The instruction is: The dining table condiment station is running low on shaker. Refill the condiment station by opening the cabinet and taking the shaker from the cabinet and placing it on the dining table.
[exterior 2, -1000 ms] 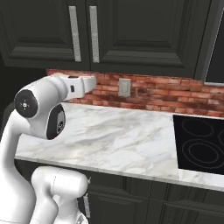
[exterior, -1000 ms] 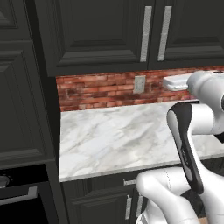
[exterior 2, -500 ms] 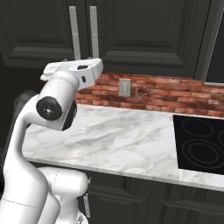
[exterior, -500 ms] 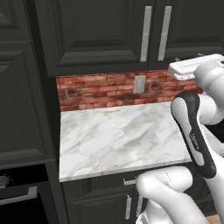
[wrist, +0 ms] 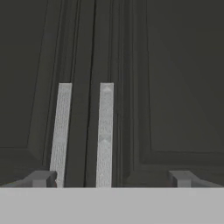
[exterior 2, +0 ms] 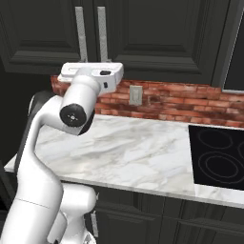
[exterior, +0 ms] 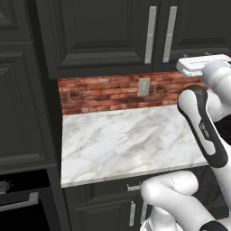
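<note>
- The cabinet is seen shut above the counter; both doors lie flush, with two silver handles side by side at the middle seam.
- The shaker cannot be seen; it is judged to be behind the closed doors.
- The gripper is raised to handle height and aimed at the doors. Its fingers are spread wide, with nothing between them.
- In the hand view, the left handle and the right handle both fall between the fingertips, the left one close to the left tip.
- The handles are judged rigid, textured metal bars; a pinch across one bar near its lower end should hold, though slipping along the bar is possible.
- The door is judged stiff and hinged at its outer edge, so an arcing pull is called for.
- One handle alone is to be taken; closing on both would jam the doors.
</note>
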Controlling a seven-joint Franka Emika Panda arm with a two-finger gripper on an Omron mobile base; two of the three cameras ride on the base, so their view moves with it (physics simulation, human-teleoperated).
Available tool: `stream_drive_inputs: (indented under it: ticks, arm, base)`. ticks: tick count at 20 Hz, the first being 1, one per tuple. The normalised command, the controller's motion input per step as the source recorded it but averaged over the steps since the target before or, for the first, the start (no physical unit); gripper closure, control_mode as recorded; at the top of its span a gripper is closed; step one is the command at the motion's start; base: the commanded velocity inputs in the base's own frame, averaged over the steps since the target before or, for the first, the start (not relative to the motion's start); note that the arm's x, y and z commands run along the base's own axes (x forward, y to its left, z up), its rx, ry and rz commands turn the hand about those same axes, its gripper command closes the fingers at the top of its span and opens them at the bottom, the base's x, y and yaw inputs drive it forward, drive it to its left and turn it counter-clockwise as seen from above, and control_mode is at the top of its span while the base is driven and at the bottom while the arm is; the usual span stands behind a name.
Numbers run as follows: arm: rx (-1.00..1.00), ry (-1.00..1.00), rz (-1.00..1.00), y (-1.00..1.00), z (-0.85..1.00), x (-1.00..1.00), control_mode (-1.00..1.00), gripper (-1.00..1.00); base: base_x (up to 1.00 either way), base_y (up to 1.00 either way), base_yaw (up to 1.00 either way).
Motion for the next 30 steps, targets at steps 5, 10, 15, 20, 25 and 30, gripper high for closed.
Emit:
stream_drive_inputs:
  ticks: [5,10,15,20,25,30]
  arm:
    - [0.0,-0.15,0.0,0.02,0.17,0.34,-1.0,-1.0]
    - [0.0,0.01,0.0,0.04,0.09,0.54,-1.0,-1.0]
    - [0.0,0.13,0.01,0.0,0.11,0.41,-1.0,-1.0]
    - [0.0,0.09,0.0,0.0,0.1,0.32,-1.0,-1.0]
    - [0.0,0.03,0.0,0.15,0.01,0.41,-1.0,-1.0]
    - [0.0,-0.01,0.0,0.24,0.0,0.13,-1.0,-1.0]
  base:
    - [0.0,0.0,0.0]
    - [0.0,0.0,0.0]
    - [0.0,0.0,0.0]
    - [0.0,0.0,0.0]
    - [0.0,0.0,0.0]
    - [0.0,0.0,0.0]
